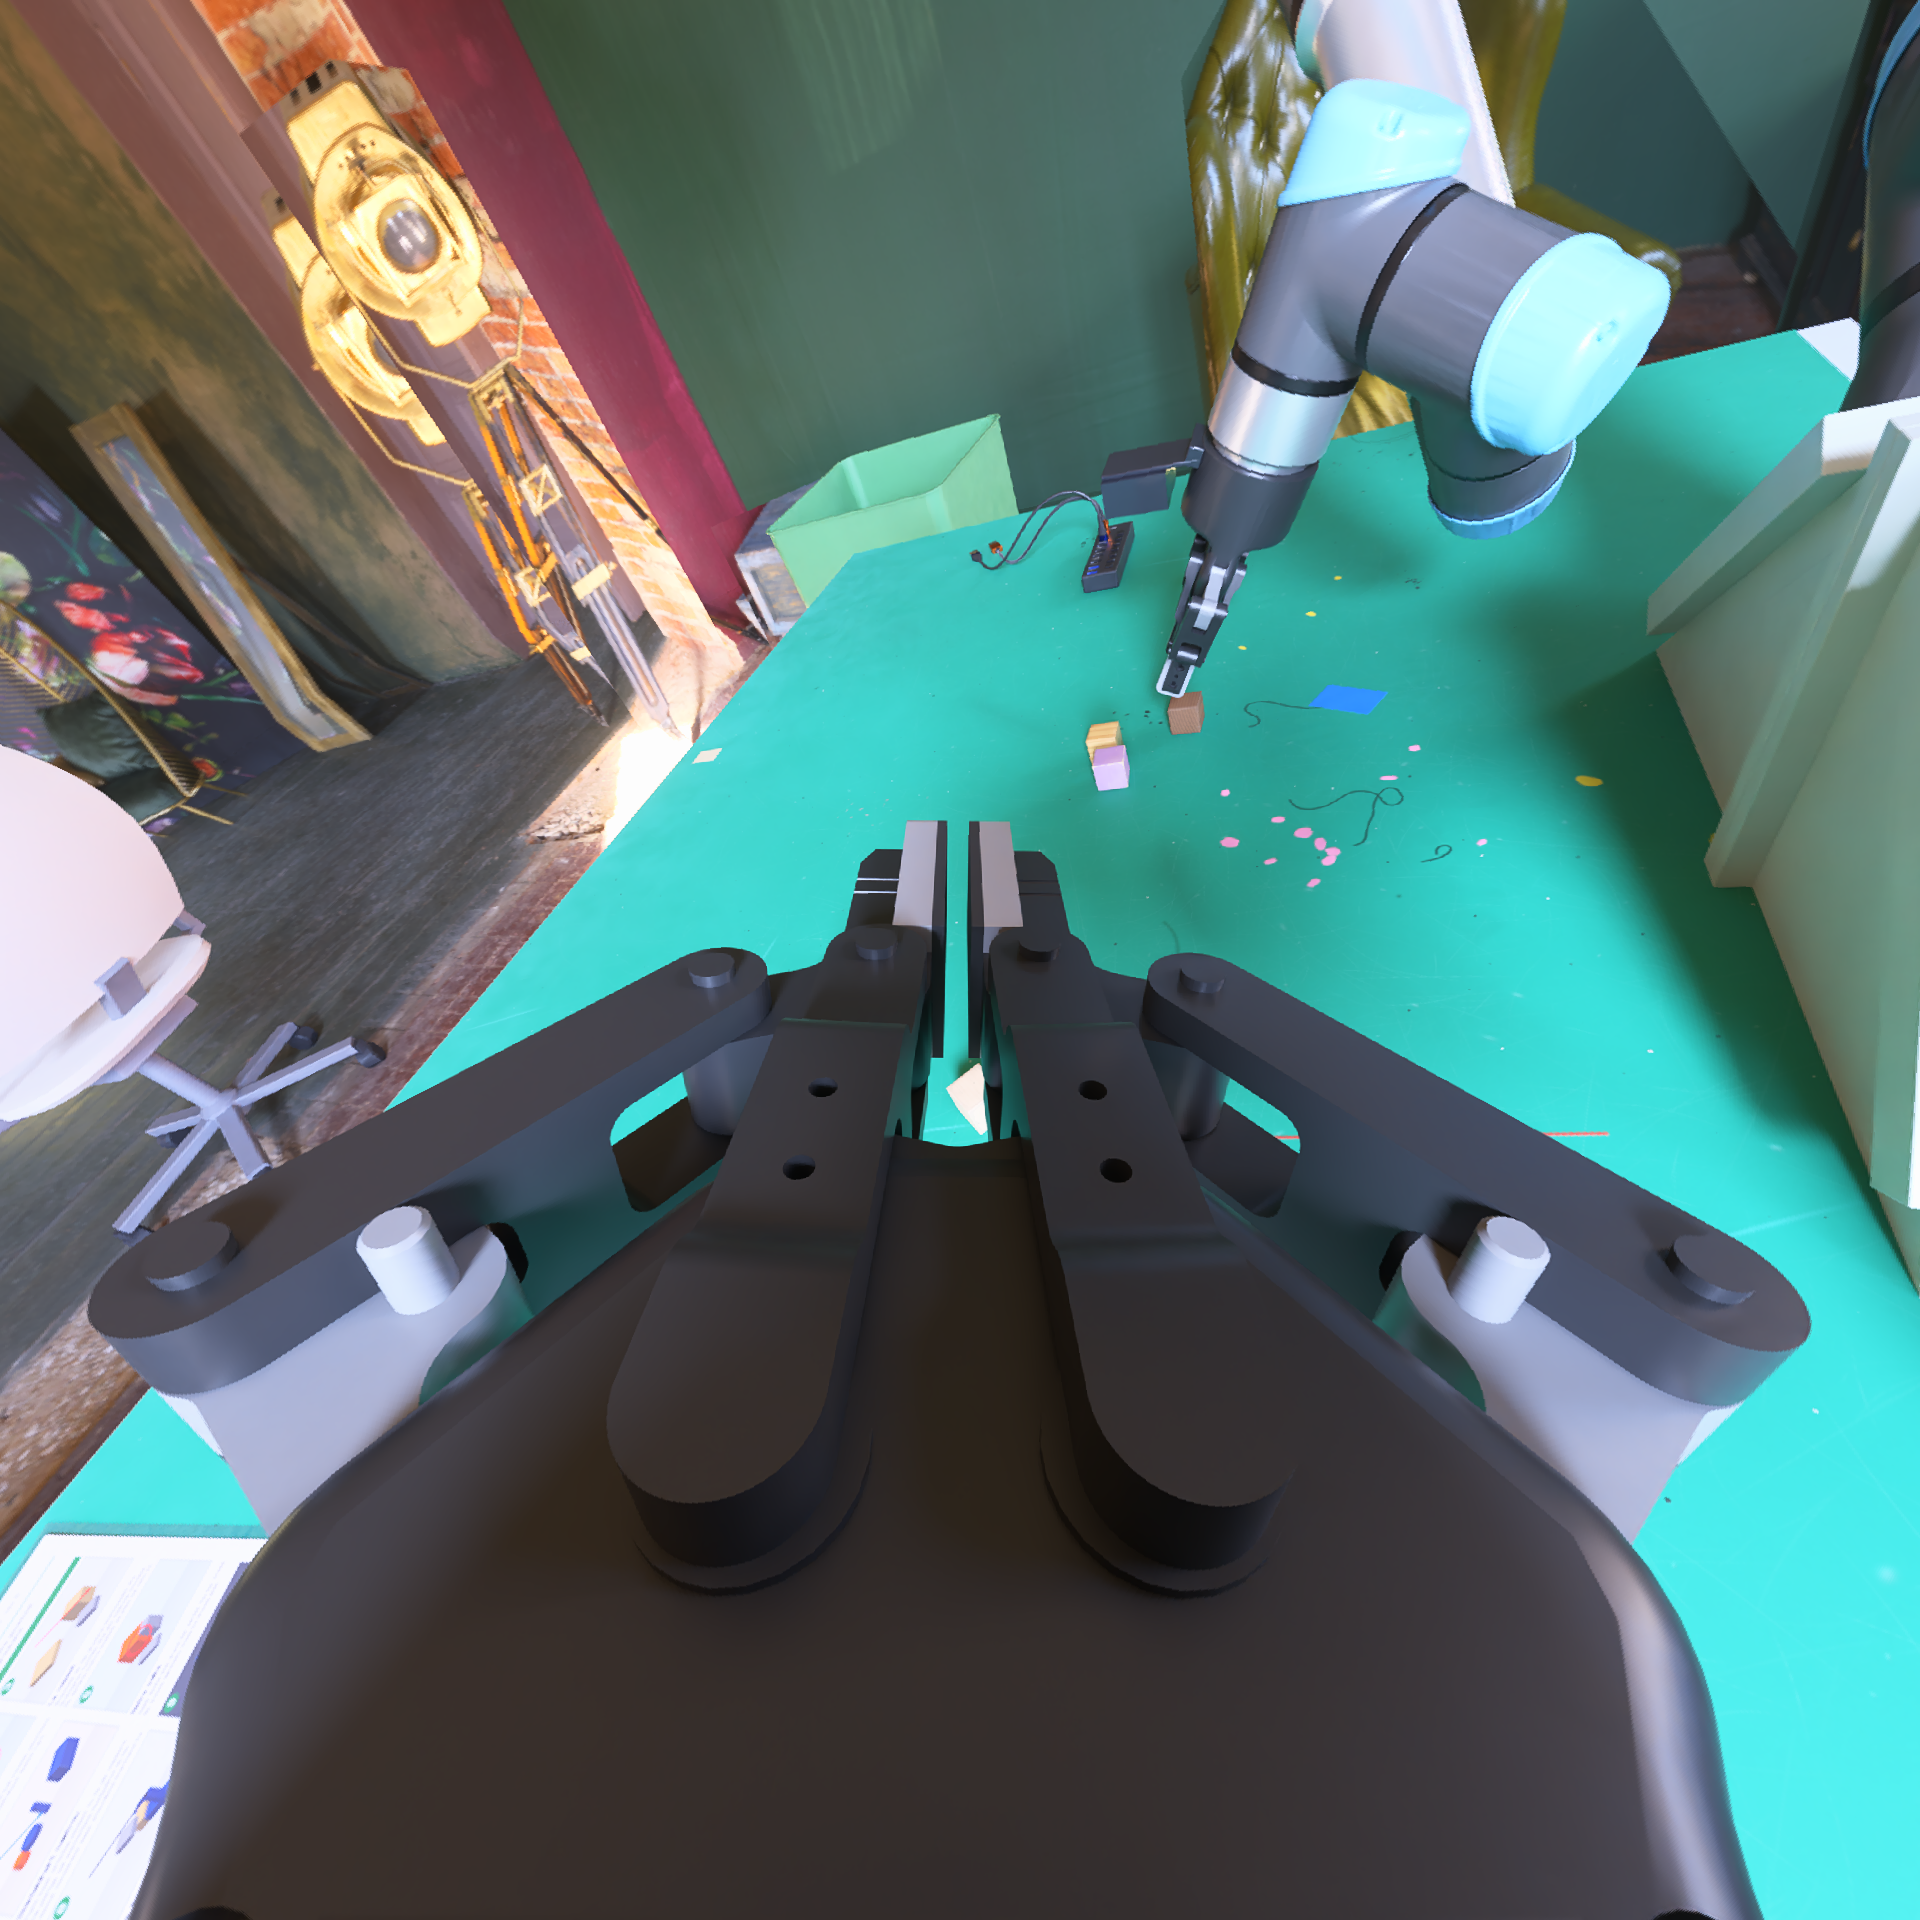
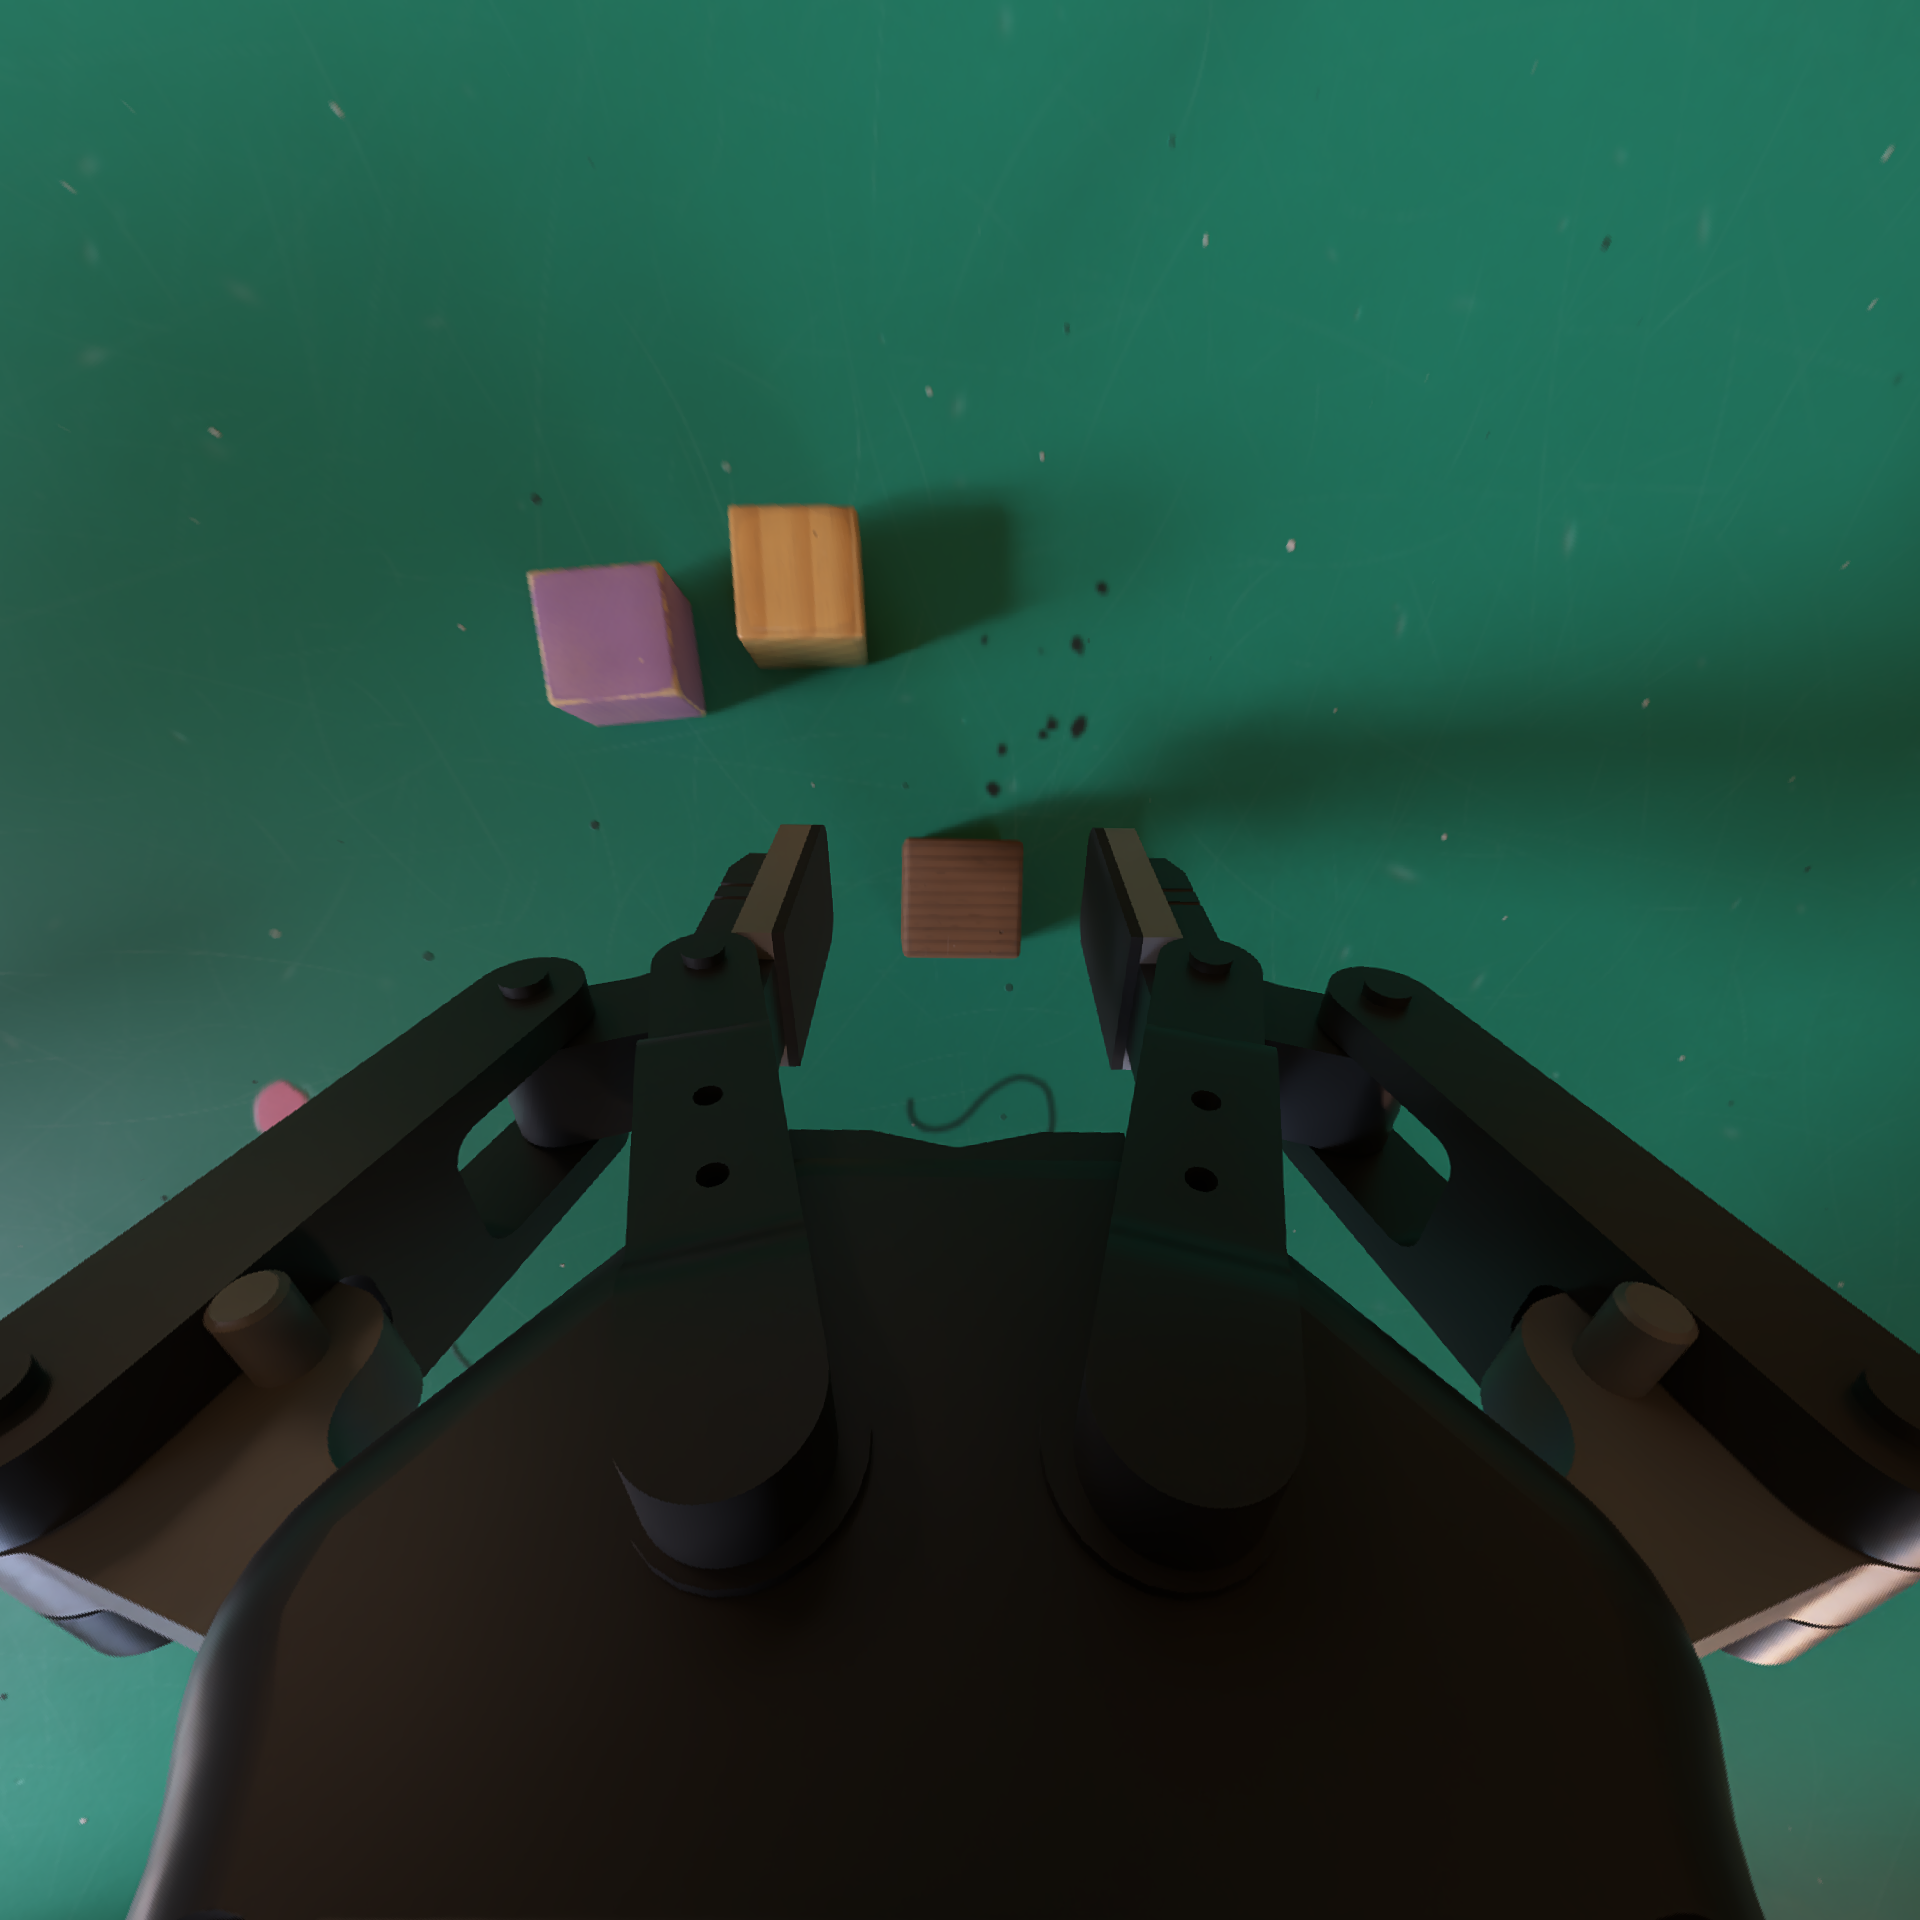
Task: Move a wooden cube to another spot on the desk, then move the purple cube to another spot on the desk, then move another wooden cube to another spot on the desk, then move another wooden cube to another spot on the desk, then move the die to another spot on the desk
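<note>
In the right wrist view my right gripper (image 2: 958, 847) is open, pointing down at the green desk (image 2: 1351, 416). A brown wooden cube (image 2: 961, 899) sits on the desk between the fingertips, touching neither. A purple cube (image 2: 613, 639) and a light wooden cube (image 2: 797, 582) stand side by side beyond it. In the left wrist view my left gripper (image 1: 957, 868) is shut with nothing between its pads, low over the desk. The right gripper (image 1: 1176, 681) hangs just over the brown cube (image 1: 1184, 714), near the light cube (image 1: 1103, 736) and purple cube (image 1: 1111, 769). A pale corner (image 1: 968, 1096) shows beneath my left fingers; I cannot tell what it is.
A green bin (image 1: 904, 488) and a black hub with cables (image 1: 1107, 556) stand at the desk's far end. A white cabinet (image 1: 1818, 727) lines the right side. A blue patch (image 1: 1349, 698) lies flat near the cubes. Printed sheets (image 1: 83, 1714) lie at the near left corner.
</note>
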Action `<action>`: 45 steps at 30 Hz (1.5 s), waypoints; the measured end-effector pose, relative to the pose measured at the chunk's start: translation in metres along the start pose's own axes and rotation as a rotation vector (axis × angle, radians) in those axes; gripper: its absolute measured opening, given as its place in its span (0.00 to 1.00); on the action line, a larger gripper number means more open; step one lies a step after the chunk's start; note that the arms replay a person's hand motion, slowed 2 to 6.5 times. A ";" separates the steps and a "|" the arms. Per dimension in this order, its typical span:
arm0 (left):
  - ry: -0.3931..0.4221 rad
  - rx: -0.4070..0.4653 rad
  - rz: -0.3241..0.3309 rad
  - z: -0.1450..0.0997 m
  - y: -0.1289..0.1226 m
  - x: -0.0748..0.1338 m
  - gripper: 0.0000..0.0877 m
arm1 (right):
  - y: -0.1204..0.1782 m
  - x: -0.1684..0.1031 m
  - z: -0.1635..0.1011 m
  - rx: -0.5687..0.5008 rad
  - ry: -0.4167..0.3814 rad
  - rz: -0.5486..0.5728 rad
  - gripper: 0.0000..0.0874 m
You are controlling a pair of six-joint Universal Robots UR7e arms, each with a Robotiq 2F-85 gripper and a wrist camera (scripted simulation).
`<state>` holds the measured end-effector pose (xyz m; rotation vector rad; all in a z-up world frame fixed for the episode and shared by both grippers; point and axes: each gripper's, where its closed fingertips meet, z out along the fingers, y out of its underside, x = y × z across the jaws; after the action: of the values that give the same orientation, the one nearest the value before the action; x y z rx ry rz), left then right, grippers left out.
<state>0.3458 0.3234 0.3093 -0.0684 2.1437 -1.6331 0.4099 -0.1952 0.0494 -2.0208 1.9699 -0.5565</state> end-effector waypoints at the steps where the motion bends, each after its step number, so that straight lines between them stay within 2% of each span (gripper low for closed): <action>1: 0.000 0.001 0.000 0.000 0.000 0.000 0.04 | -0.003 -0.001 -0.003 0.016 -0.002 -0.004 0.50; 8: -0.003 0.006 -0.004 -0.001 -0.001 -0.001 0.04 | -0.032 -0.014 -0.031 0.151 -0.016 -0.036 0.50; 13: -0.004 0.009 -0.006 -0.001 -0.001 -0.002 0.04 | -0.055 -0.033 -0.055 0.256 -0.042 -0.073 0.51; 23: -0.006 0.008 -0.010 0.000 0.000 -0.003 0.04 | -0.095 -0.102 -0.096 0.415 -0.174 -0.240 0.51; 36: -0.012 -0.003 -0.011 0.000 0.002 -0.005 0.04 | -0.108 -0.218 -0.116 0.458 -0.401 -0.564 0.51; 45: -0.017 -0.007 -0.012 0.000 0.003 -0.005 0.04 | -0.110 -0.275 -0.102 0.455 -0.432 -0.714 0.49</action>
<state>0.3508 0.3259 0.3085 -0.0969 2.1402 -1.6263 0.4612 0.0910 0.1654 -2.2414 0.7652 -0.5707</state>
